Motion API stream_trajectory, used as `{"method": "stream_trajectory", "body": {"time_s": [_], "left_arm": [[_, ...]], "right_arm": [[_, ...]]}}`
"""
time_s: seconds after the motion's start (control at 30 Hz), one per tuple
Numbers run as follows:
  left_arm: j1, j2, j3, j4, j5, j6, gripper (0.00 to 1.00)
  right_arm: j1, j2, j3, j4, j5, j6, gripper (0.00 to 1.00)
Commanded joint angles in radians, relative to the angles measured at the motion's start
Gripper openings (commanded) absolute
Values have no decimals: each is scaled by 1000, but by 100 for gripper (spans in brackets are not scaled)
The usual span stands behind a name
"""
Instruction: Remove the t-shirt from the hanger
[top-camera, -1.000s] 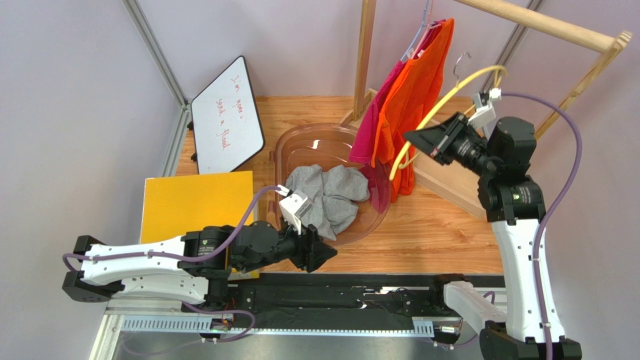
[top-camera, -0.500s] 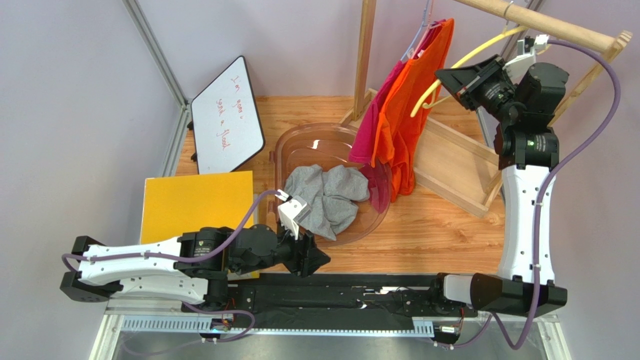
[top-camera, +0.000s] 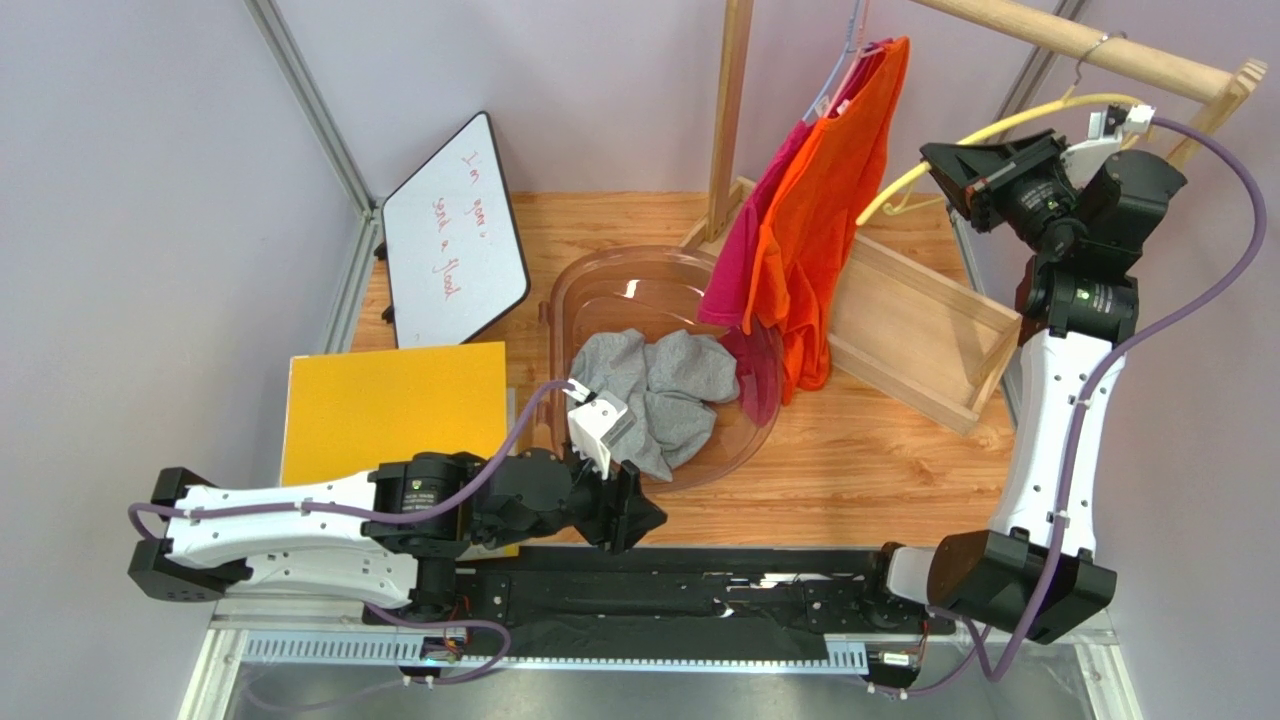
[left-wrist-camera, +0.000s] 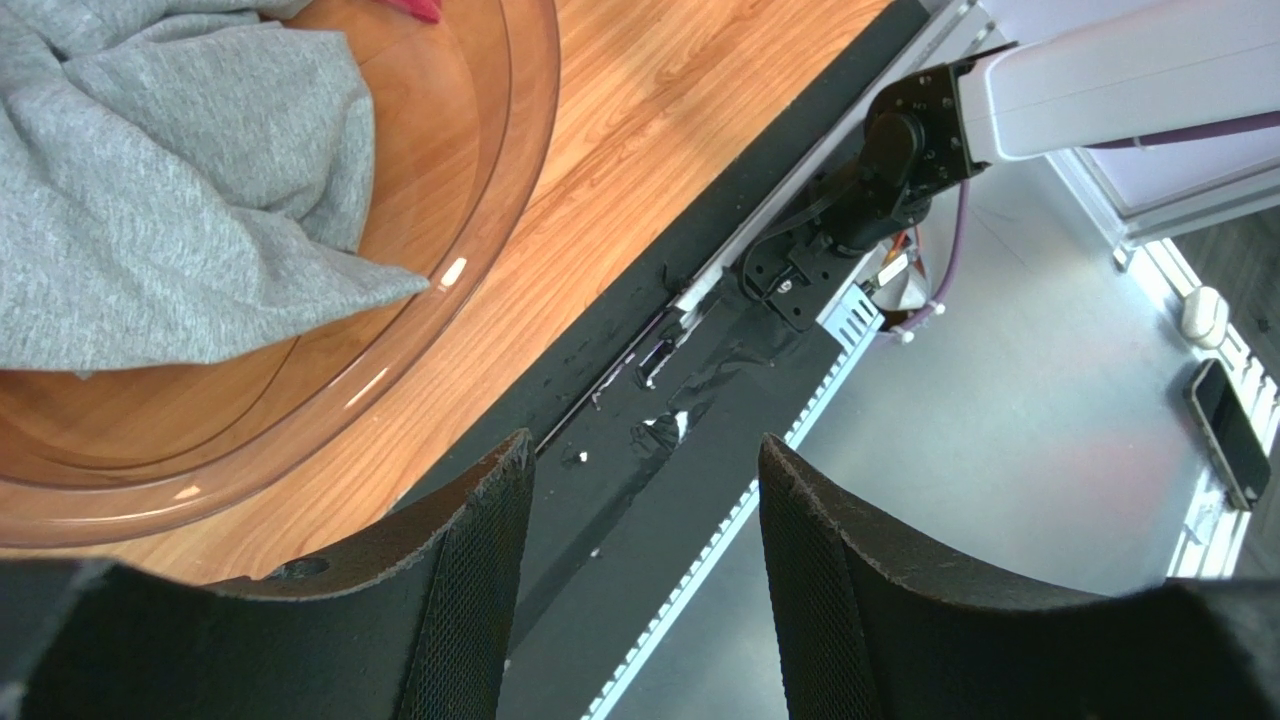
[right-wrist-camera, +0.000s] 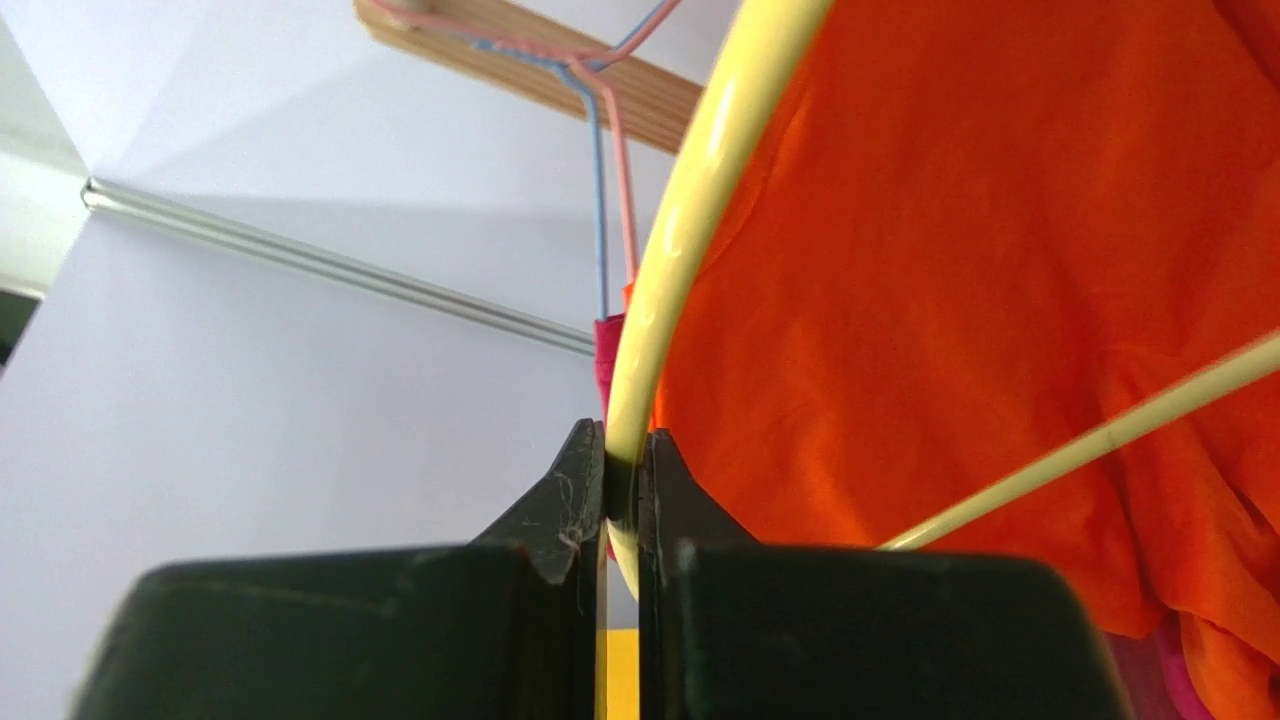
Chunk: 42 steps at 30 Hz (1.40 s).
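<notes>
A grey t-shirt (top-camera: 661, 393) (left-wrist-camera: 166, 195) lies crumpled in the clear brown bowl (top-camera: 601, 278) (left-wrist-camera: 496, 195). A bare yellow hanger (top-camera: 920, 173) (right-wrist-camera: 706, 180) is held high at the right, its metal hook up by the wooden rail (top-camera: 1082, 45). My right gripper (top-camera: 939, 155) (right-wrist-camera: 621, 465) is shut on the hanger's yellow bar. My left gripper (top-camera: 649, 518) (left-wrist-camera: 643, 465) hovers open at the bowl's near edge, over the table's front strip, with nothing between its fingers.
An orange shirt (top-camera: 819, 210) (right-wrist-camera: 977, 270) and a pink shirt (top-camera: 744, 255) hang from the rack on other hangers. A wooden frame (top-camera: 917, 323) lies below them. A whiteboard (top-camera: 451, 233) and a yellow pad (top-camera: 394, 405) sit at the left.
My right arm has carried the yellow hanger up and to the right, to the wooden rail. The left gripper has barely shifted and stays open.
</notes>
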Motion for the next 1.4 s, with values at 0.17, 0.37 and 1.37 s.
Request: {"method": "stream_trajectory", "body": {"time_s": [0.17, 0.37, 1.37], "left_arm": [[-6, 81, 62, 70, 9, -12, 62], [-9, 105, 68, 79, 18, -6, 62], [-8, 174, 45, 224, 46, 105, 63]], "right_arm": [[-118, -112, -108, 76, -31, 113, 0], [-201, -166, -160, 27, -43, 110, 0], [-39, -327, 327, -838, 232, -599, 77]]}}
